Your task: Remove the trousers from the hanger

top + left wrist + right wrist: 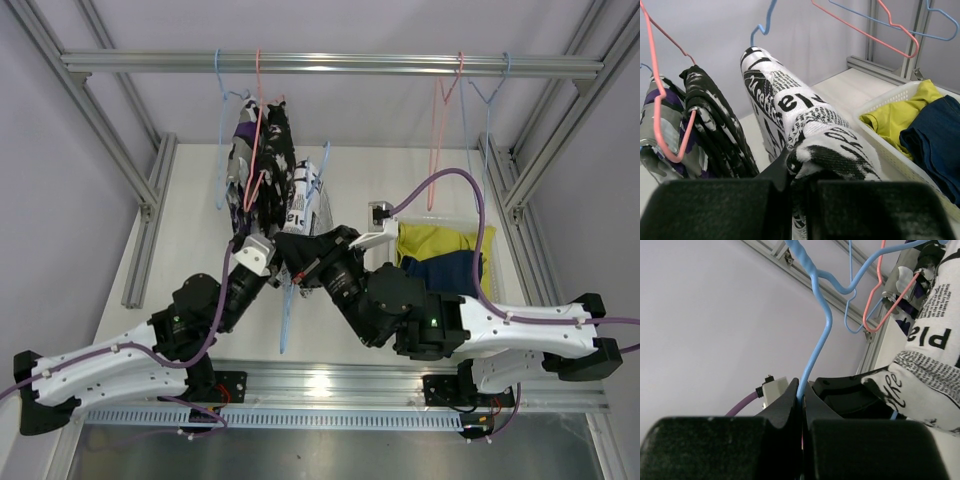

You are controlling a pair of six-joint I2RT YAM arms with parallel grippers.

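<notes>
Basket (pixel 900 160) of white plastic stands at the right of the desk (pixel 200 250) and holds two folded garments side by side: yellow-green trousers (pixel 895 117) and navy trousers (pixel 935 135). The left fingers (pixel 780 172) are clenched on the lower end of the lettered black-and-white trousers (pixel 805 120), which drape over the blue hanger (pixel 822 335). The right fingers (pixel 792 402) pinch that hanger's thin wire. Further left, dark patterned trousers (pixel 715 125) hang by a pink hanger (pixel 660 115) under the rail (pixel 330 65).

Bright, even light, soft shadows
</notes>
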